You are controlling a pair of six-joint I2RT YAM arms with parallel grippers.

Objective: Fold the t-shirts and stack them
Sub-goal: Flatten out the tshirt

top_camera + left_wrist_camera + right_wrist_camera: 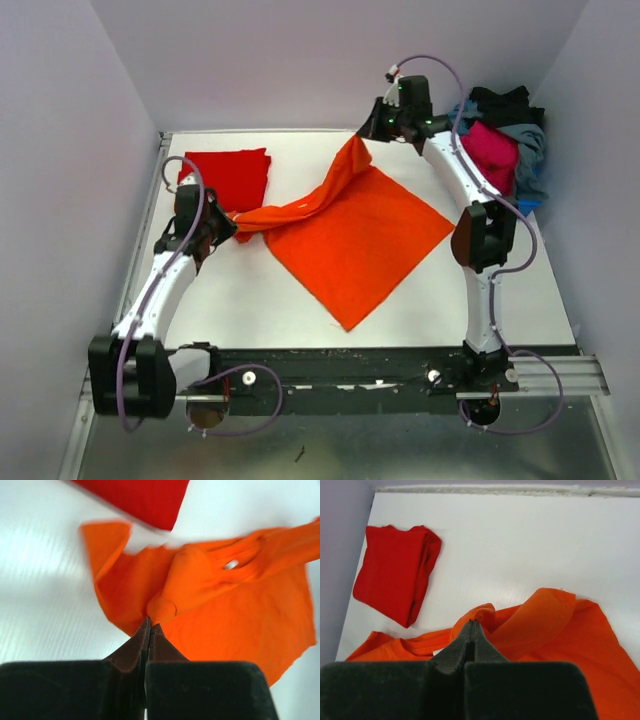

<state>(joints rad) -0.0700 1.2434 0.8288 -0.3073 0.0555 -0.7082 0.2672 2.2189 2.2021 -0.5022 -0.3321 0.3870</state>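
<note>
The bright orange t-shirt lies mid-table as a diamond, its upper edge pulled into a taut band between my two grippers. My left gripper is shut on the band's left end. My right gripper is shut on the raised right end at the back of the table. A folded red t-shirt lies at the back left, also in the right wrist view and the left wrist view. A heap of pink, grey-blue and black shirts sits at the back right.
White walls close in the table on the left, back and right. The arms' black base rail runs along the near edge. The right arm arches over the table's right side beside the heap.
</note>
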